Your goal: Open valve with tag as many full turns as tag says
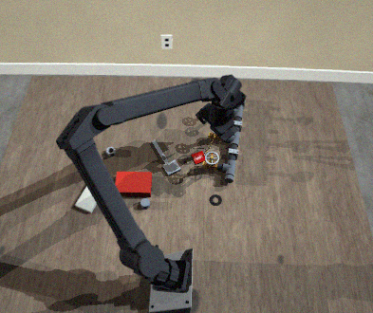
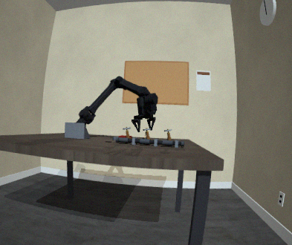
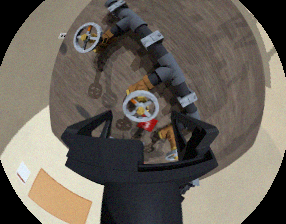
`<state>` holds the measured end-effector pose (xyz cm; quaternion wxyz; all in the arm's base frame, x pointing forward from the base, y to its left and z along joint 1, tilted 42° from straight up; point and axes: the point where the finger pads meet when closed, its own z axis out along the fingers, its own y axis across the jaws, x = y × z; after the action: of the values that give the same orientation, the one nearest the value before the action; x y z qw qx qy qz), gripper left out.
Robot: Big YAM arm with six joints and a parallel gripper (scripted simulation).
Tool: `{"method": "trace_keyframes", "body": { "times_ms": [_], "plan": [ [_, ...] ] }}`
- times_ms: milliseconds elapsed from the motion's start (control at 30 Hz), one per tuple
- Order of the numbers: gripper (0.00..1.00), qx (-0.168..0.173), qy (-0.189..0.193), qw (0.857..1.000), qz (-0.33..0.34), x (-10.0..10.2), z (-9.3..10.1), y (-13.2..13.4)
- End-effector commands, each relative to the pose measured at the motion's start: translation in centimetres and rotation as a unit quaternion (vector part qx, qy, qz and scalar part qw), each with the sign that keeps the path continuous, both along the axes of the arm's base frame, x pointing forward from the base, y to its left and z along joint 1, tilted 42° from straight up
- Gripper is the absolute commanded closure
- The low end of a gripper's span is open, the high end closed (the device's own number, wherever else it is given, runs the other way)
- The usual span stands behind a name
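A grey pipe (image 1: 232, 166) (image 2: 164, 142) (image 3: 163, 63) lies on the wooden table and carries three brass valves with small handwheels. In the side view they stand in a row: left (image 2: 126, 130), middle (image 2: 146, 131) and right (image 2: 168, 131). A red tag (image 1: 197, 157) (image 3: 147, 124) lies beside the valve wheel (image 1: 211, 157) at the pipe's near end. My gripper (image 1: 218, 134) (image 2: 144, 127) (image 3: 141, 113) is open and empty, hanging over the middle of the pipe. In the wrist view a white handwheel (image 3: 141, 104) shows between the fingertips and another (image 3: 87, 36) lies farther off.
A red box (image 1: 134, 182), a white block (image 1: 85, 200), a grey tool (image 1: 167, 160), a black ring (image 1: 215, 199), a small grey cylinder (image 1: 145, 203) and a small nut (image 1: 110, 149) lie on the table.
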<state>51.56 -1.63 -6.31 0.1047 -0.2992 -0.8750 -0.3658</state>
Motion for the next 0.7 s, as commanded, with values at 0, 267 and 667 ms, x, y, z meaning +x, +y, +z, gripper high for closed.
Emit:
{"method": "trace_keyframes", "body": {
  "times_ms": [0, 267, 667],
  "plan": [
    [0.00, -0.010, 0.093, 0.985, -0.143, 2.3, 1.0, -1.1],
    [0.00, -0.008, 0.195, 0.944, -0.264, 2.3, 1.0, -1.1],
    [0.00, -0.006, 0.210, 0.941, -0.266, 1.9, -0.1, -0.9]
  ]
}}
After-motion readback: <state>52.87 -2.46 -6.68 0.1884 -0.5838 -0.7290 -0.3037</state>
